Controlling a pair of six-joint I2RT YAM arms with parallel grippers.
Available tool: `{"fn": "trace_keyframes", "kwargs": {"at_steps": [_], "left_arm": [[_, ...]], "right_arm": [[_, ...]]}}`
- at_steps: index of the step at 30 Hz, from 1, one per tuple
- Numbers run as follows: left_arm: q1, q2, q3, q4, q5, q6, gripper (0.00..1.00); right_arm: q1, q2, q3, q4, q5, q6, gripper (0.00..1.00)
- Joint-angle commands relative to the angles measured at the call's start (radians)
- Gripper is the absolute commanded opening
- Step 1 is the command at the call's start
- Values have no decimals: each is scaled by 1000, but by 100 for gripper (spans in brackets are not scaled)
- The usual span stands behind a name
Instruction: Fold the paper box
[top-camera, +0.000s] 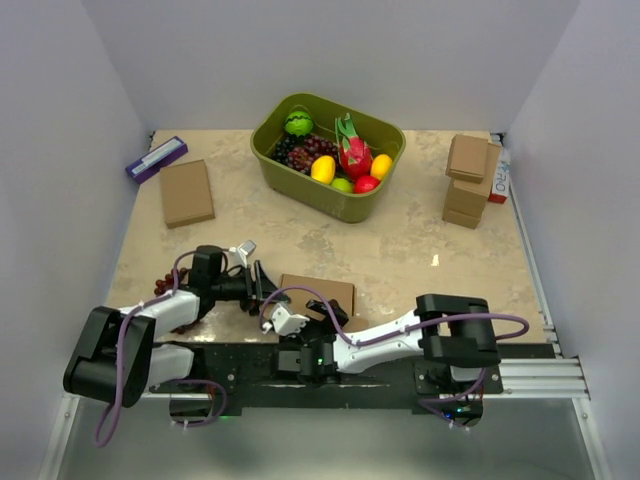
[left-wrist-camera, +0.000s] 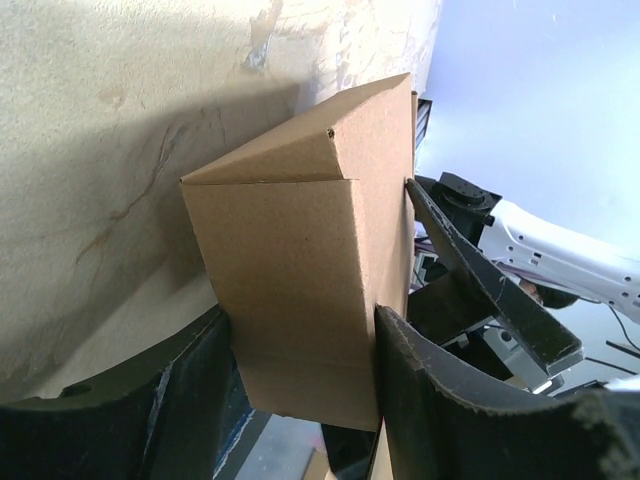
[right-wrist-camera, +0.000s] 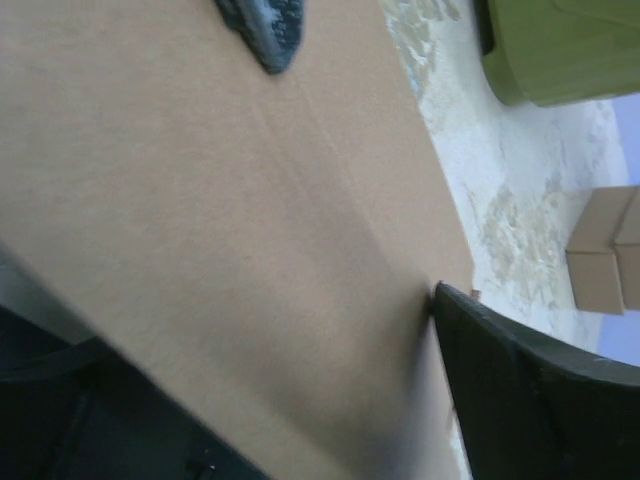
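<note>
Left jaws clamp the paper box (left-wrist-camera: 300, 290); right jaws straddle its edge.

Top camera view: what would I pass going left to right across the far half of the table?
Small purple-and-white carton → flat brown cardboard box → olive-green plastic tub of fruit → stack of small brown cardboard boxes.

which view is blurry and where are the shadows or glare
Right wrist view: softest, the paper box fills it, out of focus. Left wrist view: box sharp, casting a dark shadow on the table; the wall behind is pale and bright. Top view: even light, one small glint on the table.
</note>
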Motion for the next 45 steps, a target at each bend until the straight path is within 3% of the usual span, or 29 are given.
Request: {"fn": "trace_keyframes", "kwargs": {"at_steps": [1,6,10,15,18,26,32,38,41,45], "left_arm": [[4,-35,-15,36,94,-45,40],[4,-55,-34,114,111,-104,49],[13,-78,-17,164,105,-122,77],[86,-115,67,181,4,-70,84],[100,-115,150,103,-113,49,91],[145,-235,241,-7,-328,281,92],[143,-307,250,10,-256,422,89],[129,-296,330,-55,-201,606,88],[96,-266,374,-79,-213,697,87],[-68,-183,468,-220,-341,908,85]], "right_arm": [[1,-14,29,-66,126,80,78],[1,-68,-14,15,87,-12,65],[-1,-107,-8,6,23,-81,62],[-28,-189,23,-91,-99,-66,60],[-56,-261,21,-123,-210,-64,58],[-228,-453,1,-117,-495,-152,55],[-383,-563,-77,42,-746,-273,54],[-504,-513,-74,110,-954,-400,52],[-539,-488,-65,129,-1023,-440,52],[-572,-453,-58,153,-1077,-483,51]]}}
